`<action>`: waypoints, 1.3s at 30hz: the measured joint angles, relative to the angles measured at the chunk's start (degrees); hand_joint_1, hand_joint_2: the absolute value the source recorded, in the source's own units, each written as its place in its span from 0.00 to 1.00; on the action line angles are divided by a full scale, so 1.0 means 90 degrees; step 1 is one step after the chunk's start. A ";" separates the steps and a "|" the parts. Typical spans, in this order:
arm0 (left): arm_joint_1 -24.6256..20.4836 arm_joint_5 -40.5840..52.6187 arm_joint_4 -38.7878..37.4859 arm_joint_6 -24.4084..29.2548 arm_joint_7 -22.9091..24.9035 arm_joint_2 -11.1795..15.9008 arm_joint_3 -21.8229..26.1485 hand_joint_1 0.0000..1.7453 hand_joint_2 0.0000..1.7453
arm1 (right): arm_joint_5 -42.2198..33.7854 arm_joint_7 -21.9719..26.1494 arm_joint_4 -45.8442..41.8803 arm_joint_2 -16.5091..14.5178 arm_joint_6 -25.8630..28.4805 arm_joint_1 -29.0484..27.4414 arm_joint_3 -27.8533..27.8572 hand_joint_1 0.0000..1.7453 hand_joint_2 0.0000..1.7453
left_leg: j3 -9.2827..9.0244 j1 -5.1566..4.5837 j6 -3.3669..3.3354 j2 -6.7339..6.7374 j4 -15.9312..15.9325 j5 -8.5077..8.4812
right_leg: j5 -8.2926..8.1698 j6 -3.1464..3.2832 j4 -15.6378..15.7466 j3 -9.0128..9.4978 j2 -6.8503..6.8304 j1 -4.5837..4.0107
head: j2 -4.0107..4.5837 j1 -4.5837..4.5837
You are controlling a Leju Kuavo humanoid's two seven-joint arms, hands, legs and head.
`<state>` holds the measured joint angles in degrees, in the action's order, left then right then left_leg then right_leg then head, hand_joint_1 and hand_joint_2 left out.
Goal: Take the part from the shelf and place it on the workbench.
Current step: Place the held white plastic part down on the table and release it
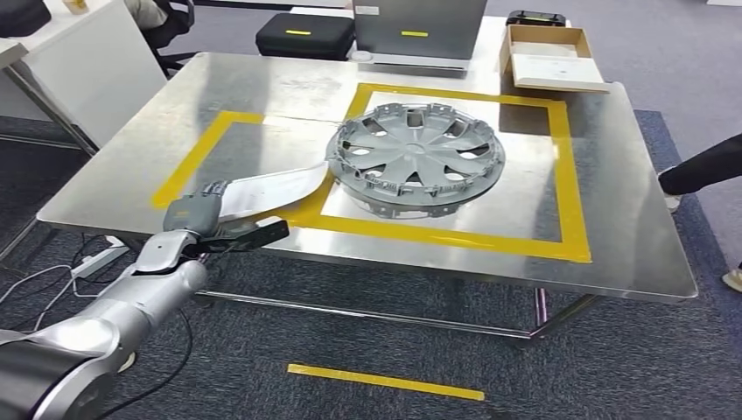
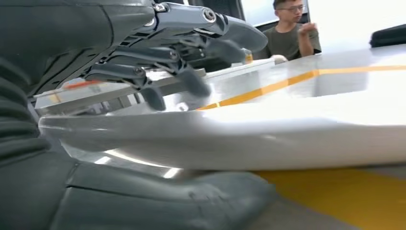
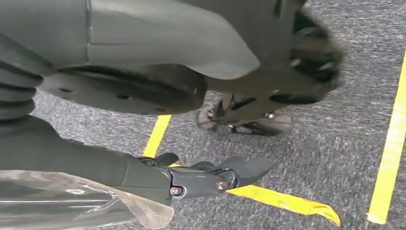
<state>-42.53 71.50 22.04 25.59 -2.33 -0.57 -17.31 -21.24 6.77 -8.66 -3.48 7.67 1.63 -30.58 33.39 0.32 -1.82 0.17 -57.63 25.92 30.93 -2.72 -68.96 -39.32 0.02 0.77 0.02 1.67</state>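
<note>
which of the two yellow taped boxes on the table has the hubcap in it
The larger yellow tape rectangle, on the table's right, holds the grey hubcap. The smaller yellow rectangle, to its left, has the white curved part lying across it.

No readable text, label, brand or number is showing in any view; the yellow strips on the black cases (image 1: 305, 35) behind the tabletop (image 1: 175, 131) are appearing too small to make out
</note>
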 joint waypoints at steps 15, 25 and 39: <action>-0.0108 0.0041 -0.0022 -0.0149 0.0041 -0.0003 -0.0215 0.00 0.00 | 0.0000 -0.0201 0.0000 -0.0005 -0.0146 0.0015 -0.0060 0.00 0.00 | 0.0312 0.0011 0.0252 -0.0007 -0.1536 0.1011 | -0.0744 0.0344 0.1168 0.0212 0.0019 -0.0036 | 0.0000 0.0015; -0.0276 0.0174 -0.0027 -0.0134 0.0149 -0.0106 -0.0351 0.00 0.00 | 0.0003 -0.0211 0.0000 -0.0012 -0.0255 0.0018 -0.0066 0.00 0.00 | -0.0250 -0.0031 -0.0037 0.0019 0.0026 0.0203 | -0.0371 0.0040 0.0569 -0.0250 0.0009 -0.0011 | 0.0000 -0.0012; -0.0329 0.0238 -0.0066 -0.0157 0.0148 -0.0143 -0.0462 0.00 0.00 | 0.0027 -0.0167 0.0000 -0.0014 -0.0248 0.0071 -0.0077 0.00 0.00 | 0.0578 -0.0042 0.0223 0.0014 -0.0265 -0.0167 | -0.0234 0.0297 0.1389 0.1059 -0.0020 -0.0058 | 0.0000 0.0002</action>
<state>-45.49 73.64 21.45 24.17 -1.00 -1.86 -21.47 -20.99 5.27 -8.66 -3.60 5.44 2.27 -31.27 38.60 -0.06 0.18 0.30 -60.01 24.41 28.83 -0.05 -56.45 -29.79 -0.16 0.24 0.02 1.69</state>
